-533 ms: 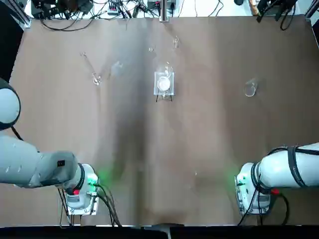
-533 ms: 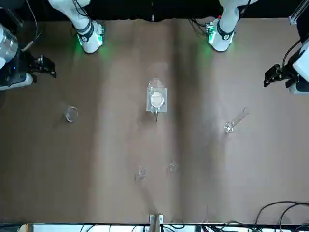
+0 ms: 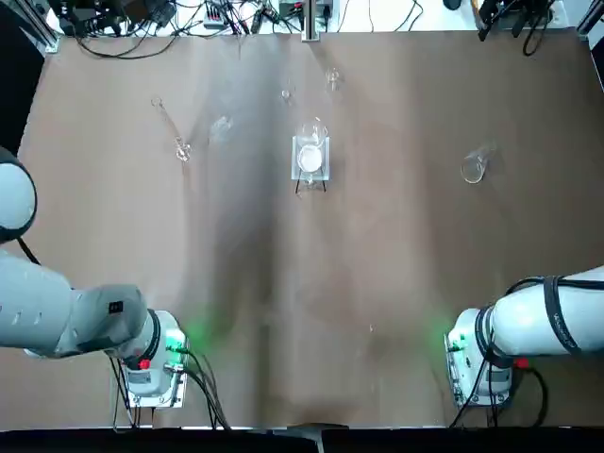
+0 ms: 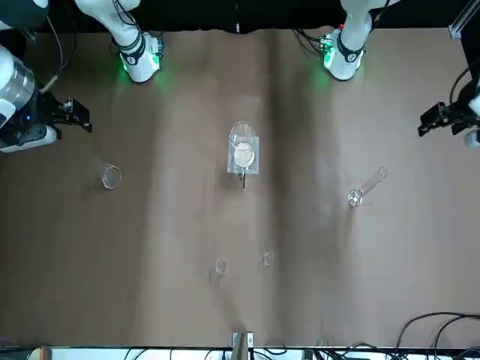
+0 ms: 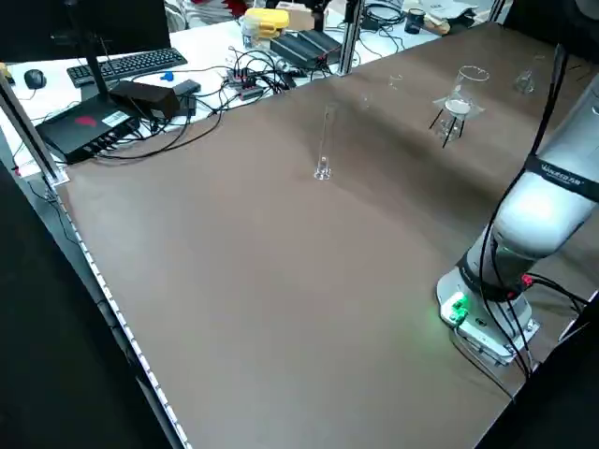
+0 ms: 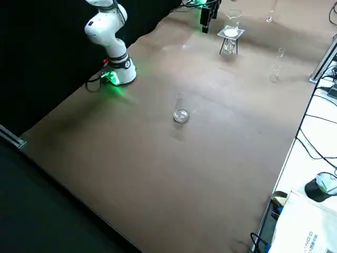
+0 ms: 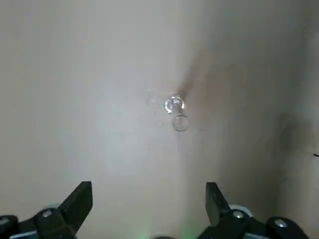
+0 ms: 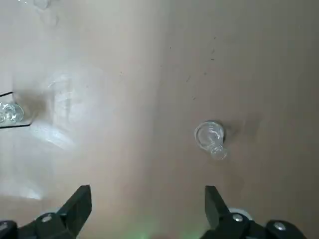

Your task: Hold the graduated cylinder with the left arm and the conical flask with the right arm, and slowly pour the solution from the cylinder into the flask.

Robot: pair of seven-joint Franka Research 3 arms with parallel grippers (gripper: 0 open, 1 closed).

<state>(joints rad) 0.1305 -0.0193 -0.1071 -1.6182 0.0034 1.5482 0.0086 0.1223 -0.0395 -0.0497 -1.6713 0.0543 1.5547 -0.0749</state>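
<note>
Two open claws hover above one cylinder, one flask.

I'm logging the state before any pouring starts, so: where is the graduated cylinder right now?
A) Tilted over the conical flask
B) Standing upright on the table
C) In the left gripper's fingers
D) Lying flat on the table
B: the graduated cylinder stands upright on its foot on the table, with neither gripper touching it.
</note>
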